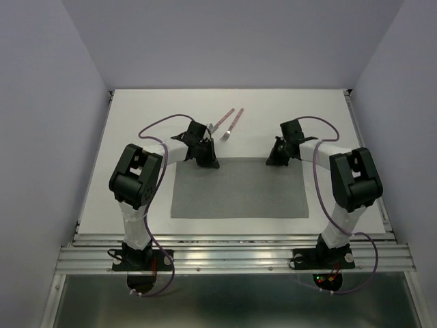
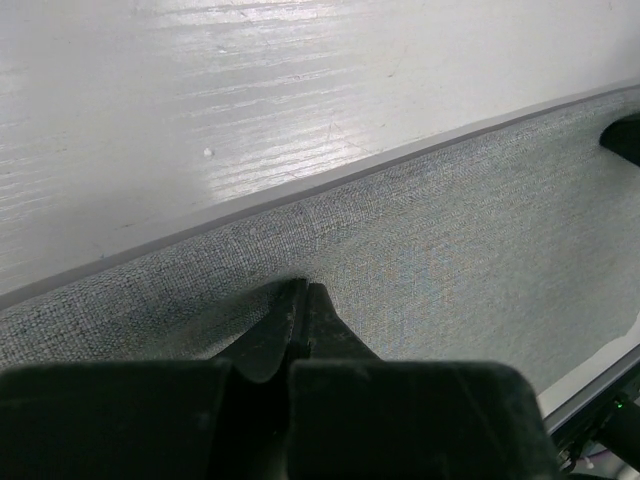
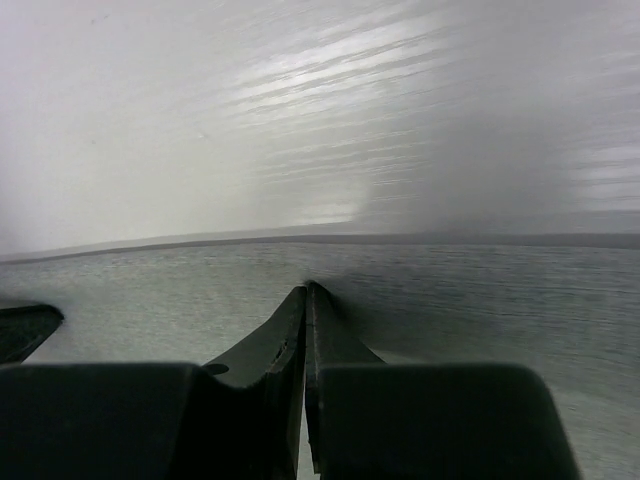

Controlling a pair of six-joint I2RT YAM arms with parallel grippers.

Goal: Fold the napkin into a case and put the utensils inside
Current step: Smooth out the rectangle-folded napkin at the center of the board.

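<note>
The grey napkin (image 1: 239, 188) lies spread flat in the middle of the table. My left gripper (image 1: 205, 162) is shut with its tips pressed into the cloth (image 2: 420, 260) just inside the far edge, left of centre. My right gripper (image 1: 278, 160) is also shut, its tips pinching the cloth (image 3: 480, 290) near the same far edge, towards the right. The two utensils, a knife (image 1: 221, 119) and a fork (image 1: 234, 123) with pinkish-red handles, lie side by side on the white table beyond the napkin. They are close to my left gripper. No case shape shows.
The white table (image 1: 136, 123) reaches back to grey walls on three sides. A metal rail (image 1: 232, 256) runs along the near edge with both arm bases on it. Cables loop over each arm.
</note>
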